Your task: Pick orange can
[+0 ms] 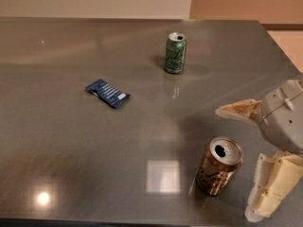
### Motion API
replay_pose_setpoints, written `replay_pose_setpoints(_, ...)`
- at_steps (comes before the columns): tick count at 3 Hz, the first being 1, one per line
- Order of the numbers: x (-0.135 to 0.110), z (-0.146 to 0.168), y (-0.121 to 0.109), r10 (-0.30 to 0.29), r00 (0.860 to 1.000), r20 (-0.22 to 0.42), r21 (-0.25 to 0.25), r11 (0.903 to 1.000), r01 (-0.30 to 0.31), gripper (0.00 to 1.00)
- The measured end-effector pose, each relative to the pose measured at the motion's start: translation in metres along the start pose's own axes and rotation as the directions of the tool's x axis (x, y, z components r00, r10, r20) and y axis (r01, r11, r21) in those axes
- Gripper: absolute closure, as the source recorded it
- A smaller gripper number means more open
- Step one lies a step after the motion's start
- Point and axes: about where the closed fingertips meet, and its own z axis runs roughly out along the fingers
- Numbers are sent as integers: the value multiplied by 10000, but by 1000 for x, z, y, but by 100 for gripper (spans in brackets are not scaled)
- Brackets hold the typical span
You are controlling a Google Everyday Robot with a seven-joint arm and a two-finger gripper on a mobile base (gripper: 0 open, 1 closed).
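Front right of the glossy grey metal table (71, 164): shiny copper-orange aluminium drink can (218, 167), upright, mouth hole open at the top, untouched. Just right of it, at the right frame edge: cream and grey two-finger gripper (235, 163), spread wide, holding nothing. One of the fingers (239, 111) beyond the can, the other on its near right side. Can at the mouth of the gap, not deep inside it.

Risks, as judged from here:
- Knocking the can over or skating it left across the slick top, if either fingertip meets the wall before closing (probably light if emptied; cannot confirm).
- Closing too early and pinching only the can's right edge; would likely squirt out or tilt.
- Denting thin aluminium under a hard squeeze.
- Little danger of a wrong target: green aluminium drink can (175, 52) well apart at the far side, dark blue foil snack packet (108, 93) well apart to the left.

Hard to make out:
- Wrist and arm cut off by the right edge.
- Height of the fingers over the table; no telling whether level with the can's middle.
- Lettering on both cans unreadable; contents unknown.
- Bright square reflection just left of the orange can, masking that patch of table.
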Motion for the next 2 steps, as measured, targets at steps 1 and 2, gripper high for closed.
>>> replay_pose_setpoints(1, -14, 10, 6, -227, 9990, 395, -237, 9994, 237, 0)
replay_pose_setpoints(2, -17, 15, 9, -380, 9983, 446, -308, 9988, 394, 19)
